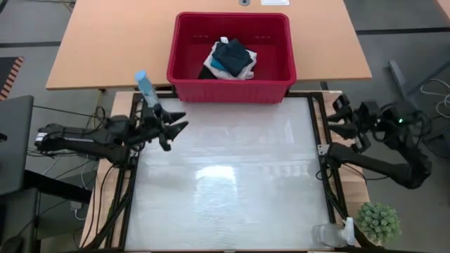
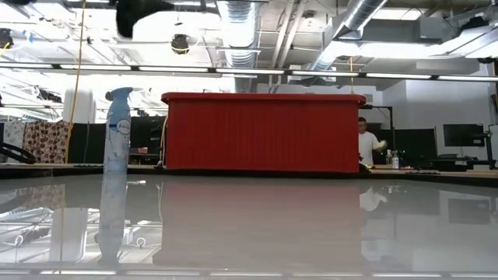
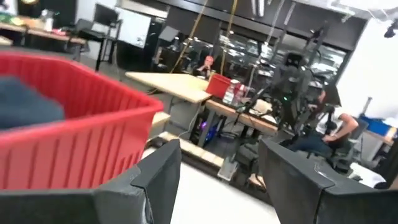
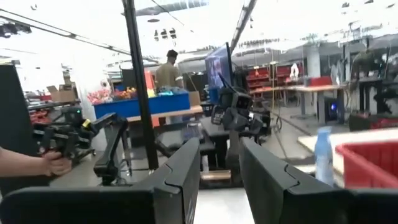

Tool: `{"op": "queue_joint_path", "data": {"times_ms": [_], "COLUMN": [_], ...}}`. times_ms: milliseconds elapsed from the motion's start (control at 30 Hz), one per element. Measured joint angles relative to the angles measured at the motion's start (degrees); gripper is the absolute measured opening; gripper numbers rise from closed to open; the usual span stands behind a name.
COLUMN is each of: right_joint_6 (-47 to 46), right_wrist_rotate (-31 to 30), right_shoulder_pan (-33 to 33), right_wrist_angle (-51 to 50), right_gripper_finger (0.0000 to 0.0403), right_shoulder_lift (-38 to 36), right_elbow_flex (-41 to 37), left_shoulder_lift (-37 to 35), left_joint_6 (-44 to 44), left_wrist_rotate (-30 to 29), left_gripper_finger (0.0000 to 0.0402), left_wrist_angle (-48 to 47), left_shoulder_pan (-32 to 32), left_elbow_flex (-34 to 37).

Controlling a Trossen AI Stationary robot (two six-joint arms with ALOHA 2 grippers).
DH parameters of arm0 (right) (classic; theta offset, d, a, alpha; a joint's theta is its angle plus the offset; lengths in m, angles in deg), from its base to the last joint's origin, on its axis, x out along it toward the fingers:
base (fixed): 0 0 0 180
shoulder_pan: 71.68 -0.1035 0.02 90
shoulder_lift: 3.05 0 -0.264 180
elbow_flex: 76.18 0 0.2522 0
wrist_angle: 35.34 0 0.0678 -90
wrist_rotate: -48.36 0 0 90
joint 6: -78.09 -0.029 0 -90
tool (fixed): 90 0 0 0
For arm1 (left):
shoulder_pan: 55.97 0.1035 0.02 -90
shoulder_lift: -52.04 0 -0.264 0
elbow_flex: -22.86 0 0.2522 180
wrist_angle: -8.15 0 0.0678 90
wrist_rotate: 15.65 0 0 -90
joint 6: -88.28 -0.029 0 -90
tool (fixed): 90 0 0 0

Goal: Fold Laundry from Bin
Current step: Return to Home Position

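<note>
Left gripper [image 1: 184, 120] and right gripper [image 1: 333, 112], we find, hang spread and empty at opposite table [image 1: 225, 190] edges, apparently standing clear, since the laundry [image 1: 230, 59] lies stacked inside the bin [image 1: 232, 89].

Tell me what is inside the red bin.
The red bin holds a small pile: a dark folded garment on top of white cloth, black cloth at its edge. Anything underneath the pile is hidden.
</note>
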Motion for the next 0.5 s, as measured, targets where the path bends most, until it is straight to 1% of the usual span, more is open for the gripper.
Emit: {"op": "queue_joint_path", "data": {"times_ms": [133, 267, 300, 400, 500], "right_joint_6": [-2.6, -2.8, -2.8, -2.2, 0.6], "right_wrist_rotate": [-1.1, -1.5, -1.9, -1.4, -1.1], "right_shoulder_pan": [0.0, 0.0, 0.0, -0.3, -0.5], "right_wrist_angle": [0.3, 0.8, 0.7, -1.4, -1.2], "right_gripper_finger": [0.0138, 0.0138, 0.0138, 0.0138, 0.0138], "right_shoulder_lift": [-7.7, -15.5, -16.6, -16.1, -15.7], "right_elbow_flex": [-7.2, -13.1, -14.4, -15.8, -16.7], "left_shoulder_lift": [-5.5, -10.6, -11.9, -16.3, -21.8], "left_joint_6": [2.4, 2.6, 2.8, 2.3, 2.8], "left_wrist_rotate": [-2.6, -4.6, -4.8, -3.5, -1.9], "left_gripper_finger": [0.0204, 0.0204, 0.0204, 0.0204, 0.0204], "left_wrist_angle": [2.6, 2.7, 2.2, -0.8, -6.3], "left_shoulder_pan": [-2.7, -4.9, -5.2, -6.0, -6.1], "left_elbow_flex": [8.3, 13.7, 14.6, 16.0, 17.0]}}
